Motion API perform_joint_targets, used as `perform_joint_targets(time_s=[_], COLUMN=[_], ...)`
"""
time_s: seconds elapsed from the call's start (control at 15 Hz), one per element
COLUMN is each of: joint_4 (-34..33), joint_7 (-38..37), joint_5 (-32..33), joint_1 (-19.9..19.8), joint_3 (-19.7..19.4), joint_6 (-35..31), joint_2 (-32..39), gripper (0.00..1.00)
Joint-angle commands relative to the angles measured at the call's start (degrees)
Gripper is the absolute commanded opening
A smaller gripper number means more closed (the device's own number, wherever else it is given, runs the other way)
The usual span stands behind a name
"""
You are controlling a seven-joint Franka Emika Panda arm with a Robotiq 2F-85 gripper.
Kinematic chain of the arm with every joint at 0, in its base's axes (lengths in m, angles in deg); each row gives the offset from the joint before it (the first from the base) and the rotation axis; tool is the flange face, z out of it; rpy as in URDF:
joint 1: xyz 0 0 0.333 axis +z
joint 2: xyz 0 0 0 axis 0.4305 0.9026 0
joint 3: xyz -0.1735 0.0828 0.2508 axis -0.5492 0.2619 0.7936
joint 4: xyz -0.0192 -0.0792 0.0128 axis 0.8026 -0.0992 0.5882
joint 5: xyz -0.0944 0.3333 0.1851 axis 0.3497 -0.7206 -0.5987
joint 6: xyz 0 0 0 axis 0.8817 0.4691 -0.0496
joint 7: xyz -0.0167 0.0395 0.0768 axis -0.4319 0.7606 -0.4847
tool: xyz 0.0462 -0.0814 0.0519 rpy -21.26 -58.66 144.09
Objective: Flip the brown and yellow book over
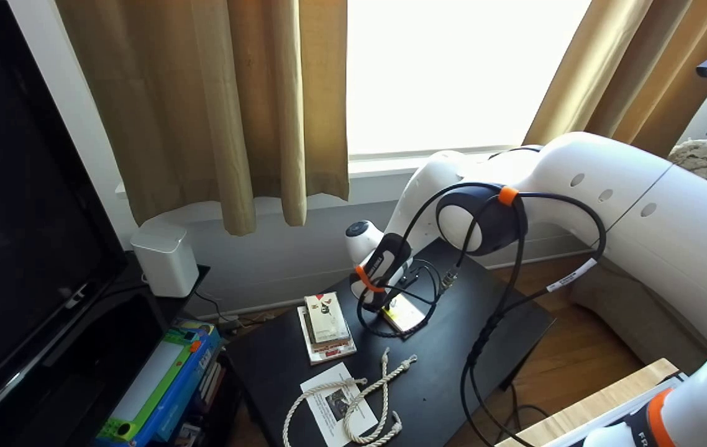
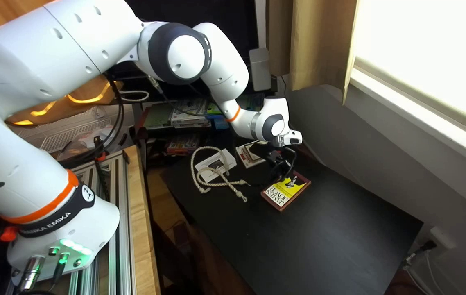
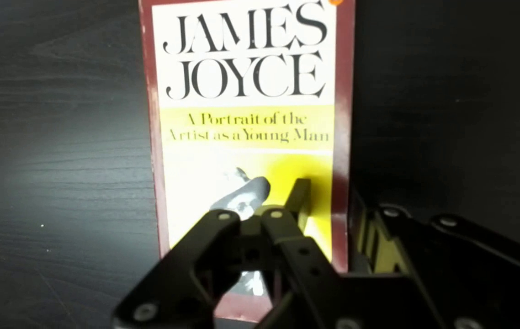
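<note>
The brown and yellow book (image 3: 246,125) lies flat on the black table, front cover up, with a maroon-brown border and a white and yellow face. It also shows in both exterior views (image 1: 405,315) (image 2: 284,193). My gripper (image 3: 331,203) is low over the book, its fingers apart. In the wrist view one finger is above the yellow part of the cover. The other finger is beyond the book's right long edge, beside it. Whether either finger touches the book I cannot tell. The gripper (image 2: 283,173) covers the book's far end in an exterior view.
A stack of cream books (image 1: 327,323) stands on the black table (image 1: 440,379) near the book. A white rope (image 2: 216,183) lies over a printed sheet (image 1: 322,406). A window wall runs along one table side. A white boxy device (image 1: 167,261) stands beside the television.
</note>
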Motion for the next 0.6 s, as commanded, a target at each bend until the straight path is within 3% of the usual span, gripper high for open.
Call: perform_joint_targets(time_s=[0.0, 0.13, 0.53], joint_4=[-2.81, -2.12, 1.17], joint_7=[1.84, 1.62, 0.92], joint_5=[-1.21, -1.19, -0.17], joint_1=[-1.16, -1.26, -2.22], joint_3=[0.68, 0.41, 0.48], joint_6=[0.49, 0.16, -0.84], joint_2=[2.57, 2.06, -1.01], gripper=[0.04, 0.00, 0.01])
